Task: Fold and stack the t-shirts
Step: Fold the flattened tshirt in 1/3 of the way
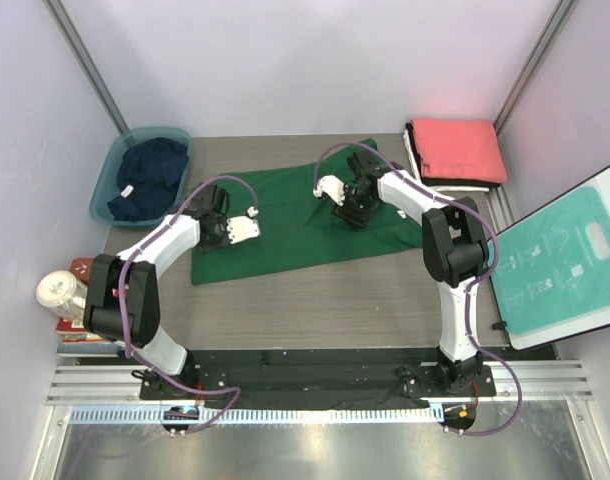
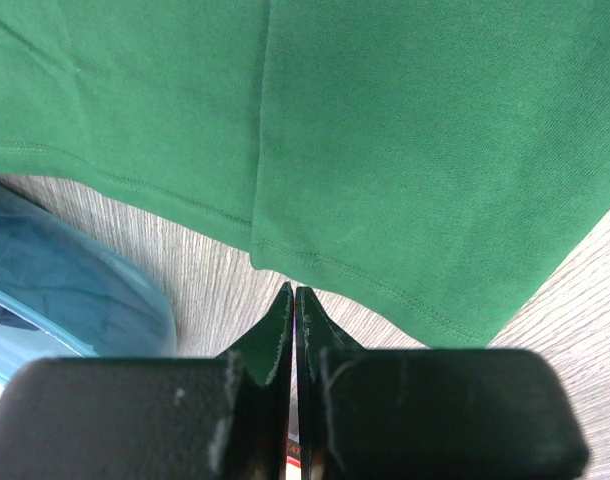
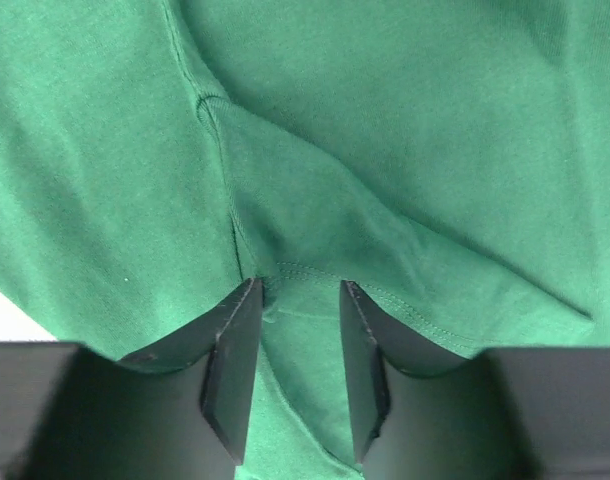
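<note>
Dark green t-shirt (image 1: 285,220) lies spread mid-counter (image 1: 325,310), left claw (image 2: 293,292) pressed together right at its hem over bare wood, right claw (image 3: 297,300) standing apart, straddling a raised fold by a stitched hem, fabric between but not clamped.

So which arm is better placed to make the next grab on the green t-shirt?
Right, probably: the right gripper has jaws open astride a raised fold of the green t-shirt, while the left gripper is shut over the table beside the hem.
</note>
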Controlling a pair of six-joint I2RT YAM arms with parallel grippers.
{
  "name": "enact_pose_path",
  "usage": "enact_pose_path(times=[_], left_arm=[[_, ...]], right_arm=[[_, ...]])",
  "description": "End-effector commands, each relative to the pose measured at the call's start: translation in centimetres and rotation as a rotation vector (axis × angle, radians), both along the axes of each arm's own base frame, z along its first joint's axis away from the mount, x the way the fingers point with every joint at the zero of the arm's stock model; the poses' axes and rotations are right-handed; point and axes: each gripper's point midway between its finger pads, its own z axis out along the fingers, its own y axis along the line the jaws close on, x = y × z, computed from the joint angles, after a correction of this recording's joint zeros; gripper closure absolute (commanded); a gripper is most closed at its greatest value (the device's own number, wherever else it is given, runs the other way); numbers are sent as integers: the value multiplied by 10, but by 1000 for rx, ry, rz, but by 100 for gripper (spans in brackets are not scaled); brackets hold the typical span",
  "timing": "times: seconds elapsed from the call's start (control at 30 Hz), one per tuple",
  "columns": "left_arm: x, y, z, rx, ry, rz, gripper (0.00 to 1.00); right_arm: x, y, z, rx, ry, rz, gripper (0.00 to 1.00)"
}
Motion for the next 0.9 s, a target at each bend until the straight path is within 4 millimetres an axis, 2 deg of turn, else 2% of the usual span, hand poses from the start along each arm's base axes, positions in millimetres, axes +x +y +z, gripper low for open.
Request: enact_pose_path(times=[0.0, 0.07, 0.17, 0.2, 0.3, 0.47, 0.53, 0.6, 0.7, 0.87], left_arm=[[5, -4, 7, -19, -31, 7, 100], [4, -3, 6, -13, -29, 0, 100], [4, -3, 5, -13, -29, 0, 100], [4, -3, 5, -15, -28, 1, 100], [6, -4, 5, -17, -33, -2, 100], [6, -4, 4, -18, -31, -2, 100], [6, -4, 5, -18, -37, -2, 100], [6, -4, 5, -16, -39, -2, 100], [4, -3, 4, -16, -36, -1, 100], [3, -3, 4, -17, -36, 2, 100]], right_arm=[[7, -1, 5, -4, -34, 11, 59], [7, 0, 6, -4, -35, 18, 63], [5, 0, 8, -3, -33, 26, 80], [6, -1, 8, -6, -34, 25, 89], [9, 1, 13, -4, -47, 29, 99], [24, 5, 32, 7, -100, 32, 99], [26, 7, 39, 3, -103, 53, 86], [19, 4, 40, -8, -72, 69, 70], [9, 7, 42, 11, -47, 89, 66], [-7, 7, 34, 20, 15, 88, 64]])
